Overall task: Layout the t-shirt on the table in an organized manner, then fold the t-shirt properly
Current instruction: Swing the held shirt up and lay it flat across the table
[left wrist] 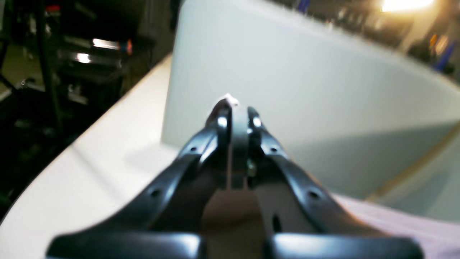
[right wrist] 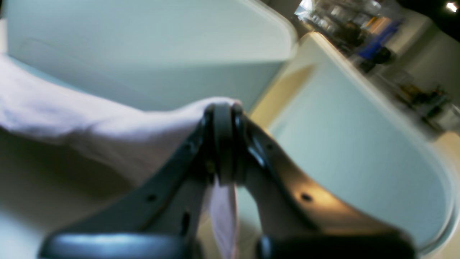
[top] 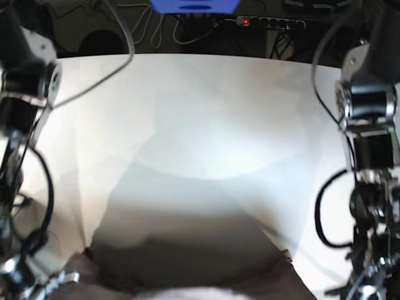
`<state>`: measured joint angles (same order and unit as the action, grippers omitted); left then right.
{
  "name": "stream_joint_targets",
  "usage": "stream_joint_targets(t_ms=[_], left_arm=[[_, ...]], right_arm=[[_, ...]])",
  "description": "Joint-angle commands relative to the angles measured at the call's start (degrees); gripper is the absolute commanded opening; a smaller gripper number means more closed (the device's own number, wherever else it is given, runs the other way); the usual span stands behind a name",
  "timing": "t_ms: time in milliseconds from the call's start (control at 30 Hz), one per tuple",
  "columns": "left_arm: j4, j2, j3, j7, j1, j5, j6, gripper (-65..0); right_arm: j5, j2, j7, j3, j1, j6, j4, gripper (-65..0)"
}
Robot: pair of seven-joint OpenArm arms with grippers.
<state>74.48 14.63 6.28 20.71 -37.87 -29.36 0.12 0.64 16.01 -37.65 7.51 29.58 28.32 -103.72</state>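
The dusty mauve t-shirt (top: 187,265) hangs stretched along the bottom edge of the base view, in shadow above the near part of the white table (top: 200,112). In the left wrist view my left gripper (left wrist: 237,111) is shut, with a small tuft of the t-shirt poking out at its tips and more cloth (left wrist: 413,225) trailing at the lower right. My right gripper (right wrist: 223,108) is shut on the t-shirt (right wrist: 90,122), which runs off to the left from its tips, and a strip hangs down between the fingers.
Both arms stand at the table's sides, one arm (top: 22,94) on the left and the other arm (top: 369,125) on the right. Cables and a power strip (top: 269,22) lie beyond the far edge. A pale box-like corner piece (left wrist: 287,82) fills the wrist views behind the grippers.
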Motion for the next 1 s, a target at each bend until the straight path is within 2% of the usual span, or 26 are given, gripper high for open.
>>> stream_joint_targets(t_ms=[0,100,267,367,500,567,633,700,967], left_arm=[[2.3,0.8,1.1,-1.8,0.9,-0.4,-0.3,-64.9],[6.8,1.1,4.0,-1.8,10.3,-0.7,-0.4,-64.9],[14.4,0.8,8.9,-1.8,25.8,-0.8,-0.4,-64.9],[19.7,-0.5,12.0,-1.8,36.9,-1.8,-0.4,-64.9],[21.1,-3.2,17.3,-1.8,47.1,-5.6,-0.4,-64.9],[20.9,-4.5,19.3,-1.8,51.1,-7.1,-0.4,-64.9],[18.8,-5.2,20.2,-1.8,53.7,-8.0,-0.4,-64.9],[16.8,-5.2,20.2,-1.8,55.2,-8.8,-0.4,-64.9],[11.8,-5.6,20.5,-1.8,56.2,-13.1,-0.4,-64.9]], right_arm=[[-0.2,0.0,1.2,1.9,-2.3,-0.3,-2.1,-65.0],[-0.2,-3.0,2.5,4.8,-12.5,-0.3,-6.0,-65.0],[-0.1,-7.7,9.8,7.3,-30.2,-0.3,-9.0,-65.0],[0.1,-8.9,15.8,8.6,-40.4,-0.3,-9.8,-65.0],[0.1,-10.8,21.7,10.6,-49.0,-0.1,-10.3,-65.0],[0.1,-11.0,24.5,11.3,-53.3,2.1,-10.3,-65.0],[0.1,-11.8,26.9,11.8,-57.0,5.0,-10.3,-65.0],[0.1,-12.9,28.5,12.7,-59.8,6.4,-10.3,-65.0],[0.1,-13.2,30.7,13.5,-65.1,6.5,-8.9,-65.0]])
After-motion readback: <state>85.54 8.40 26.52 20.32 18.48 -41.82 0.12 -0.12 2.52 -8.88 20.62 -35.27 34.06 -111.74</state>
